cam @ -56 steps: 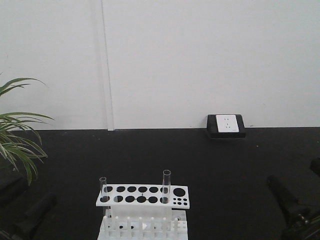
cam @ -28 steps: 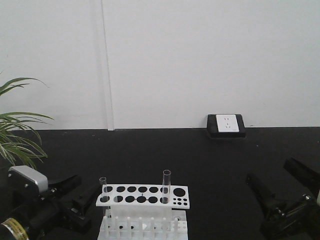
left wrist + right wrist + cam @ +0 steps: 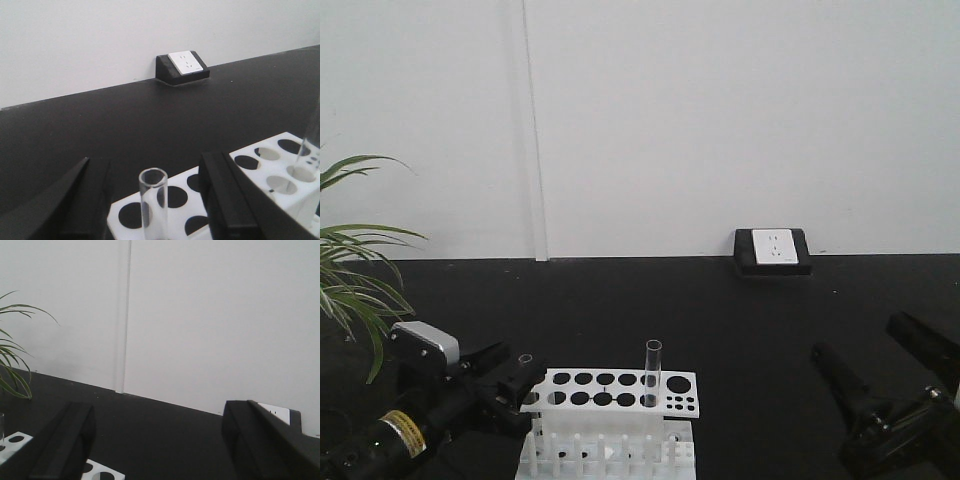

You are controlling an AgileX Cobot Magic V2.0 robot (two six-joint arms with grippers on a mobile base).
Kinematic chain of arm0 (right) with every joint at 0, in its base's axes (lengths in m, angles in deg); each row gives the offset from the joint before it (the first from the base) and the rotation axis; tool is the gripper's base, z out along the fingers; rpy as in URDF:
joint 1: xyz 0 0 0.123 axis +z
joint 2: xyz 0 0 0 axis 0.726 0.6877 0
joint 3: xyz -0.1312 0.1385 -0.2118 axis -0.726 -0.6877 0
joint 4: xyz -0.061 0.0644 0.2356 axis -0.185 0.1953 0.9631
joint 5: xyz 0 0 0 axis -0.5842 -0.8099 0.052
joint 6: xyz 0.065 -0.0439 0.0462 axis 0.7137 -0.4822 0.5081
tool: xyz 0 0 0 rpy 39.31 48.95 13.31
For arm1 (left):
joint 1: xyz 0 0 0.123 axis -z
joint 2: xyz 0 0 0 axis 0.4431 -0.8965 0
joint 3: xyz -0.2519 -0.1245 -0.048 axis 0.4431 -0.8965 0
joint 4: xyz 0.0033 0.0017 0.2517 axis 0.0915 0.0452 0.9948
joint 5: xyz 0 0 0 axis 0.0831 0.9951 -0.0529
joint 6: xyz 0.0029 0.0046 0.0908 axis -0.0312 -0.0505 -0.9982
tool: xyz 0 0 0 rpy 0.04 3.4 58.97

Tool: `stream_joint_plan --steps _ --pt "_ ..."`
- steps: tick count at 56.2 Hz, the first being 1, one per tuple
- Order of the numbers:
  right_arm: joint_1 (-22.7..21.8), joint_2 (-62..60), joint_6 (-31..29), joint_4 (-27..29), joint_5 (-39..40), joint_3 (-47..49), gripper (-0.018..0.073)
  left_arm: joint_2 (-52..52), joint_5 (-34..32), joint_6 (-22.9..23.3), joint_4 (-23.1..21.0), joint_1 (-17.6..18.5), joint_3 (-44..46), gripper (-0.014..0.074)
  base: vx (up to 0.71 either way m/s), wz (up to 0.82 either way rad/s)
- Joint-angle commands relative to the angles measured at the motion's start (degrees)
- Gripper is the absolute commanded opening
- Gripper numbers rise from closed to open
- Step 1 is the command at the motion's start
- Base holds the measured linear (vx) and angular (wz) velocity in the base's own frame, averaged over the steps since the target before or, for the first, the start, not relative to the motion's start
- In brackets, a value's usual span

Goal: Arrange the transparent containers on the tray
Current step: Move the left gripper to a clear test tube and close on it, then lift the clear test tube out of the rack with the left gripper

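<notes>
Two clear test tubes stand upright in a white holed rack (image 3: 610, 392). The left tube (image 3: 526, 359) is at the rack's left end and the right tube (image 3: 652, 372) is toward its right. My left gripper (image 3: 510, 373) is open, and its black jaws flank the top of the left tube (image 3: 153, 200) with a gap on each side. The other tube (image 3: 311, 135) shows at that view's right edge. My right gripper (image 3: 882, 366) is open and holds nothing, hovering right of the rack. In its own view the right gripper (image 3: 160, 440) frames bare black tabletop. The tray is the white rack.
A black tabletop (image 3: 740, 320) runs back to a white wall. A power socket block (image 3: 773, 250) sits at the wall. Plant leaves (image 3: 355, 290) reach in from the left. The rack's corner (image 3: 102, 471) shows low in the right wrist view.
My left arm has come down and moved right until its open jaws sit around the left tube's top. The right arm moved a little, then held still.
</notes>
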Motion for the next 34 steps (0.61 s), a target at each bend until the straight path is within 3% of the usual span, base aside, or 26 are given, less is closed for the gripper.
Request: stream_joint_plan --steps 1,22,28,34 --pt "-0.1 -0.7 -0.6 0.6 4.8 1.7 0.0568 1.2 -4.5 0.5 0.1 0.4 2.9 0.0488 0.0 0.0" --pt "-0.1 -0.7 -0.6 0.6 4.8 1.7 0.0568 -3.5 -2.8 0.5 0.9 1.5 7.1 0.0457 0.0 0.0" --pt "-0.1 -0.7 -0.6 0.6 4.8 1.7 0.0568 -3.7 -2.8 0.5 -0.4 1.6 7.1 0.0377 0.0 0.0" --pt "-0.1 -0.7 -0.6 0.6 4.9 1.7 0.0568 -3.7 -3.0 0.5 -2.5 1.6 7.1 0.0237 0.0 0.0"
